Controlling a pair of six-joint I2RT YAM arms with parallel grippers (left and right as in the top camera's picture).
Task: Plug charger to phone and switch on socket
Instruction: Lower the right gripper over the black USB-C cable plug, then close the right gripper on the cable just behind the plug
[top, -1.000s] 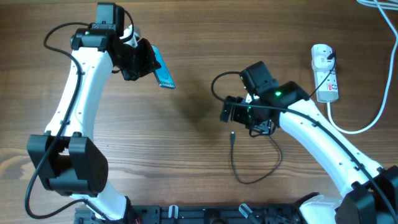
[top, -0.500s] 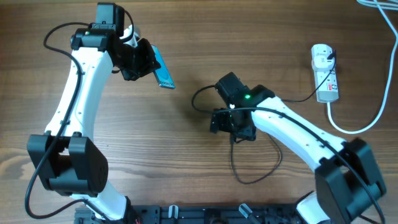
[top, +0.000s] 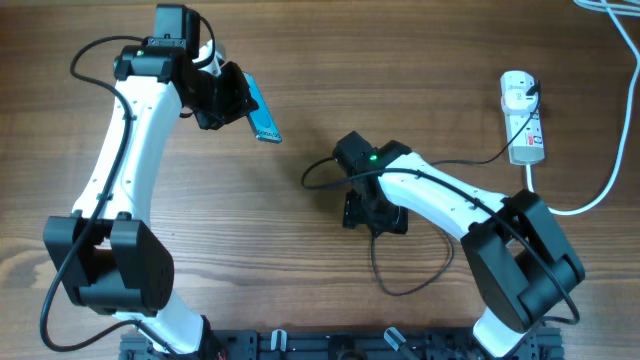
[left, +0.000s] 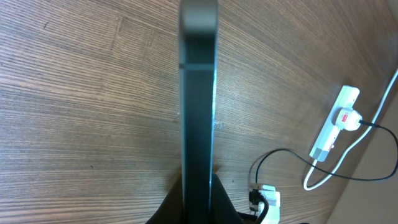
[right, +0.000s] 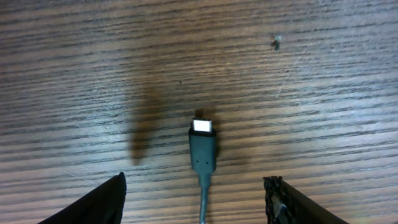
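Note:
My left gripper (top: 232, 100) is shut on the phone (top: 264, 118) and holds it above the table at the upper left, teal screen showing. In the left wrist view the phone (left: 199, 93) is edge-on between the fingers (left: 198, 208). The charger, a thin black cable (top: 425, 282), loops on the table to the socket (top: 524, 120) at the right. My right gripper (top: 373, 213) is open, low over the cable's end. In the right wrist view the dark connector tip (right: 203, 148) lies flat on the wood between the two spread fingers (right: 195, 182), untouched.
A thick white cord (top: 598, 195) runs from the socket toward the right edge and the far right corner. The socket also shows in the left wrist view (left: 336, 121). The table is brown wood; the arm bases stand at the front edge.
My right arm has swung left and toward the front, and its gripper is now over the connector tip. The left arm and phone have not moved.

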